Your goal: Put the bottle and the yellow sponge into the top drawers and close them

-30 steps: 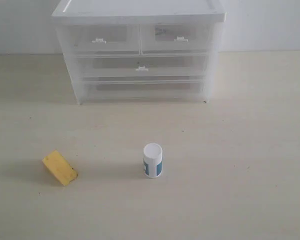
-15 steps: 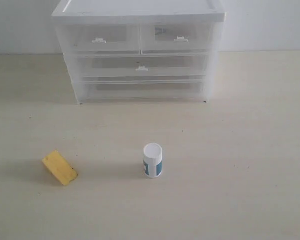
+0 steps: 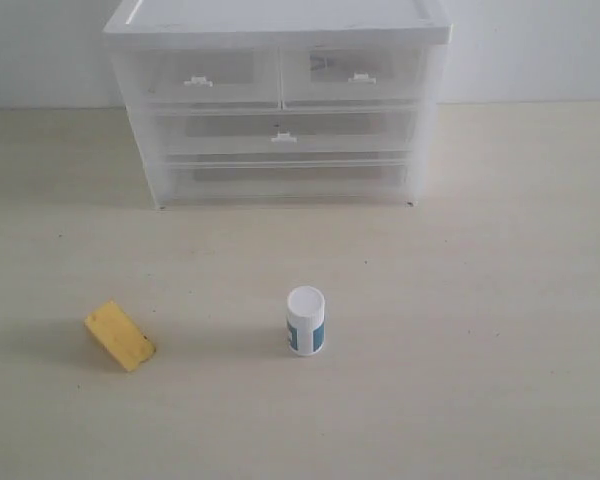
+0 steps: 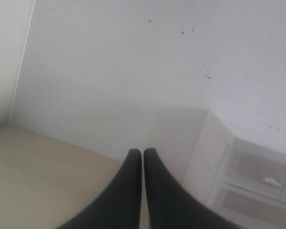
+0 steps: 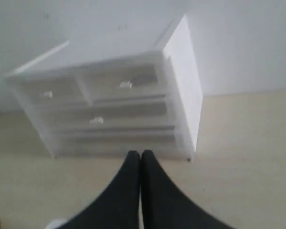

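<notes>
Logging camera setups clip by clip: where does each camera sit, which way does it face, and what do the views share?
Exterior: raised, in front of the table, looking down at the cabinet front, sponge and bottle; no arm shows clearly.
Left wrist: on the left arm, facing the wall and the cabinet's edge; shut left pincer in the foreground.
Right wrist: on the right arm, facing the cabinet's front; shut right pincer in the foreground.
Shared: the cabinet appears in all three.

The pale table [image 3: 480,300] carries a white cabinet [image 3: 280,100]. The bottle [image 3: 305,322] stands upright well in front of the cabinet. The yellow sponge [image 3: 119,336] lies front-left of the cabinet.
</notes>
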Robot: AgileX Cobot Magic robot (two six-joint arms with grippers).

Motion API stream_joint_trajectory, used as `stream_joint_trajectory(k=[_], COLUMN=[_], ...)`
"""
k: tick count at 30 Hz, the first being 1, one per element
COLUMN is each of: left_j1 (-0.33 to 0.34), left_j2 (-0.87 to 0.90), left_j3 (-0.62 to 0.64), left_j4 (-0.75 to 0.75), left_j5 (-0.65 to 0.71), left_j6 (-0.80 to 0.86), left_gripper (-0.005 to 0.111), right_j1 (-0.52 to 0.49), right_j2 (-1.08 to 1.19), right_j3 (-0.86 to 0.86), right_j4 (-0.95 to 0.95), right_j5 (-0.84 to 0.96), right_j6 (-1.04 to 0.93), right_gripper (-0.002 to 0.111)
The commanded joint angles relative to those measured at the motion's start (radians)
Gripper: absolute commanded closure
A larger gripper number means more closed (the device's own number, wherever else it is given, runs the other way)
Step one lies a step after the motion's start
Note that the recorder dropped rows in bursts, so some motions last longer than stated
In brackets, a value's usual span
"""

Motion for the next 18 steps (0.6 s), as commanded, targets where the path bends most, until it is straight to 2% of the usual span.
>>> stream_joint_trajectory(k=[1, 6, 10, 13, 14, 17, 18], left_j1=[-0.001, -0.008, -0.089, -0.187, -0.219, -0.250, -0.253], left_j2=[0.033, 0.307, 0.620, 0.870, 0.979, 1.218, 1.296], left_j3=[-0.052, -0.129, -0.185, -0.225, -0.244, -0.324, -0.352], left_j4=[0.005, 0.014, 0.129, 0.360, 0.499, 0.746, 0.781], left_j5=[-0.037, -0.034, -0.099, -0.302, -0.389, -0.708, -0.781], left_j6=[-0.027, -0.093, -0.171, -0.368, -0.469, -0.724, -0.762], left_gripper=[0.103, 0.103, 0.103, 0.103, 0.103, 0.103, 0.101], right_j1=[0.106, 0.158, 0.158, 0.158, 0.158, 0.158, 0.158], right_j2=[0.252, 0.425, 0.472, 0.475, 0.475, 0.475, 0.475], right_j3=[-0.030, -0.032, -0.032, -0.032, -0.032, -0.032, -0.032], right_j4=[-0.025, -0.025, -0.025, -0.025, -0.025, -0.025, -0.025], right_j5=[-0.080, -0.176, -0.178, -0.178, -0.178, -0.175, -0.175], right_j6=[-0.057, -0.099, -0.119, -0.122, -0.122, -0.124, -0.125], right_gripper=[0.108, 0.108, 0.108, 0.108, 0.108, 0.108, 0.108])
